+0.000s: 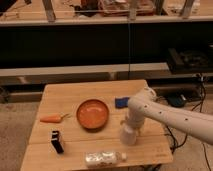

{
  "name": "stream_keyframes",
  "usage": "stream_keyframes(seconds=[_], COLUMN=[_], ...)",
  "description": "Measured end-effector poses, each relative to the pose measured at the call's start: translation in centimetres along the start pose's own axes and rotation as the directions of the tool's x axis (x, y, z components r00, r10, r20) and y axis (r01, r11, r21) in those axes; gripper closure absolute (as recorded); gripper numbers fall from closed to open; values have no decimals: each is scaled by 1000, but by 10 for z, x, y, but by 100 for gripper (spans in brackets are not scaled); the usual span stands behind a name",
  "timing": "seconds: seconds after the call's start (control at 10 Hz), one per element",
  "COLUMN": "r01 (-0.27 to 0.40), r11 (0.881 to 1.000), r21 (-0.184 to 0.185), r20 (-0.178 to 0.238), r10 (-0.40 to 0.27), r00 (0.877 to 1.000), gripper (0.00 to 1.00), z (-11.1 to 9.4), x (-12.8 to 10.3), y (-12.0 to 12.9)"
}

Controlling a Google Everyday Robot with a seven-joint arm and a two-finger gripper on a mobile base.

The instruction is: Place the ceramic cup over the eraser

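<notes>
The small white ceramic cup (128,135) stands on the wooden table (70,95) near its front right, directly under the end of my white arm. My gripper (131,123) is right at the top of the cup, and the arm's wrist covers it. A small black block with a pale band, which looks like the eraser (57,141), stands at the table's front left, far from the cup.
An orange bowl (92,113) sits mid-table, with a carrot (52,118) to its left. A clear plastic bottle (102,158) lies at the front edge. A blue object (121,102) lies behind my arm. Dark shelving stands beyond the table.
</notes>
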Motion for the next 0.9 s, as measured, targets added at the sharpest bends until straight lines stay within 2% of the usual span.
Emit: stream_keyframes(seconds=[0.2, 0.7, 0.8, 0.9], r01=[1, 4, 3, 1], r11=[1000, 1000, 1000, 1000], r21=[1, -2, 4, 26], r20=[2, 3, 3, 1], r10=[-1, -4, -3, -1], r00=[1000, 1000, 1000, 1000], gripper=[100, 100, 100, 100], z=[-2, -4, -5, -11], x=[-1, -1, -2, -7], y=[0, -1, 1, 9])
